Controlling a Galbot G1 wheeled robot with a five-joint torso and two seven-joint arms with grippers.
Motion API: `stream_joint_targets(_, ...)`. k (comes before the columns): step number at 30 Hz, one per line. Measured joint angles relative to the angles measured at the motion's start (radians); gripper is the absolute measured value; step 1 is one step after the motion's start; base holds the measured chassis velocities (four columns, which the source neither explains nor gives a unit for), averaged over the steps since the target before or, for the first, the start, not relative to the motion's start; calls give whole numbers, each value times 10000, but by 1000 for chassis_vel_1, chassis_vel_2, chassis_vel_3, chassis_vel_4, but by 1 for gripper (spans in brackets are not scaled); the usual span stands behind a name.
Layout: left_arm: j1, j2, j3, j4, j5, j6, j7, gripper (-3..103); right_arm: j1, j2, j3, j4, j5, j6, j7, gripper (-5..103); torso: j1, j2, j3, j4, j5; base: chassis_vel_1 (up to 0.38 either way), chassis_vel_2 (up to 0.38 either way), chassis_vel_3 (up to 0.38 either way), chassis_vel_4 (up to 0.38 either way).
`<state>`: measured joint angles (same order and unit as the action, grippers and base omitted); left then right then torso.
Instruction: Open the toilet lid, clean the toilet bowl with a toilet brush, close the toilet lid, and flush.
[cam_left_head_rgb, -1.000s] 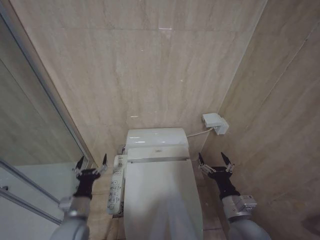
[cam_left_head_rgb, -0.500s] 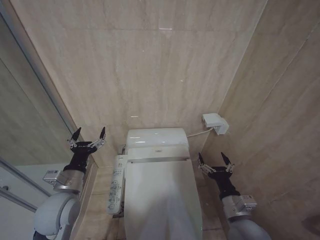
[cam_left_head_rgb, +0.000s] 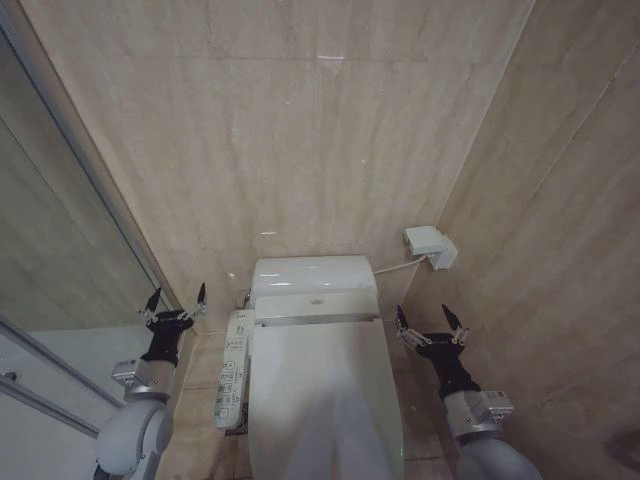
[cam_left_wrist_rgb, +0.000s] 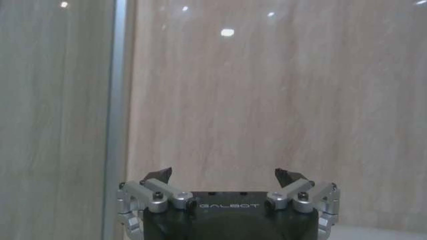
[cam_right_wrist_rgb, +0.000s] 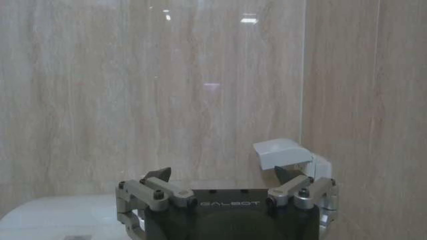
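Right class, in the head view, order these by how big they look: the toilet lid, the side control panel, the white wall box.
1. Toilet lid, clearly largest.
2. Side control panel, long and narrow.
3. White wall box, smallest, though it sits farther from the camera, so its true size is unsure.

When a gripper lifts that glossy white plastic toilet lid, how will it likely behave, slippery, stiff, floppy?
The glossy white plastic toilet lid lies shut and shows a sheen, so fingertips would probably slip on its smooth face. It looks like one broad rigid panel, likely stiff, swinging up at its rear edge rather than lifting free. Both the left gripper and right gripper are open beside it.
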<state>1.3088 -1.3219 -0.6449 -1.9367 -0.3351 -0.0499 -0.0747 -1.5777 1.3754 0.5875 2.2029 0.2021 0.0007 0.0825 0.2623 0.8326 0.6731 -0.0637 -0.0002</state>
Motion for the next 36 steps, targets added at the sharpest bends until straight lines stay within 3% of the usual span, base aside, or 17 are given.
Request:
stream_joint_targets(7,23,-36,-113,553,-389,-97,500,100,1,0,0,0,0,0,0,100,0,0,0,1,1,0,0,0,0)
stream_joint_targets(21,57,-257,-125,715,-366,-52,379,100,1,0,0,0,0,0,0,100,0,0,0,1,2,0,0,0,0)
stream_joint_targets(30,102,-271,-149,1098,132,-554,540,100,1,-1,0,0,0,0,0,100,0,0,0,1,2,0,0,0,0)
stream_joint_targets(36,-9,-51,-98,1497,620,-579,232,100,1,0,0,0,0,0,0,100,0,0,0,1,2,0,0,0,0)
